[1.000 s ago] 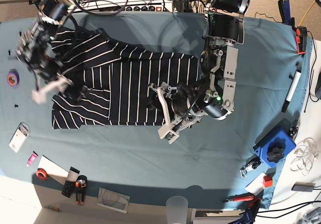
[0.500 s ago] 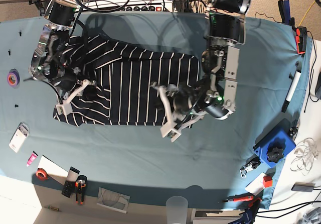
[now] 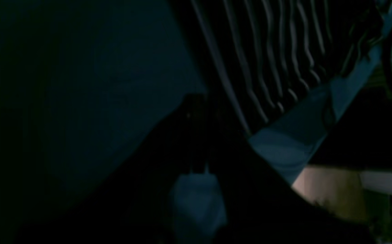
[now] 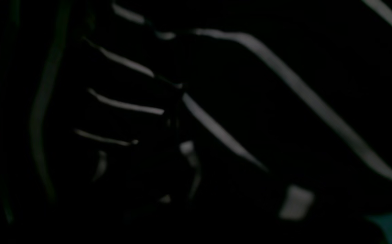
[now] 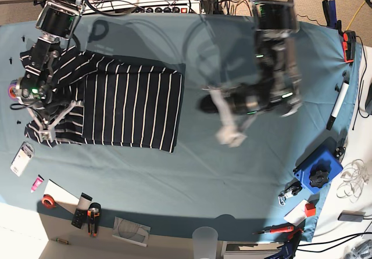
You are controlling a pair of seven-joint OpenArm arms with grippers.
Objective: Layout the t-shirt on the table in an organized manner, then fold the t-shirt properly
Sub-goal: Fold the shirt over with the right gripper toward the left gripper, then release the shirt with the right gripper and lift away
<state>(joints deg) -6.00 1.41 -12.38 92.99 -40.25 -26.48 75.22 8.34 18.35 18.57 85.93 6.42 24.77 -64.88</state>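
Striped dark fabric, the t-shirt (image 5: 131, 108), is lying on the left half of the teal worktop (image 5: 174, 177) in the base view, its body folded into a rectangle with a sleeve bunched at the far left edge. The right tool (image 5: 49, 117) is sitting over that bunched sleeve, pinching the cloth; its wrist view is showing only dark striped folds. The left tool (image 5: 229, 132) is hanging blurred over bare worktop, clear of the shirt, its fingers pressed together and holding nothing.
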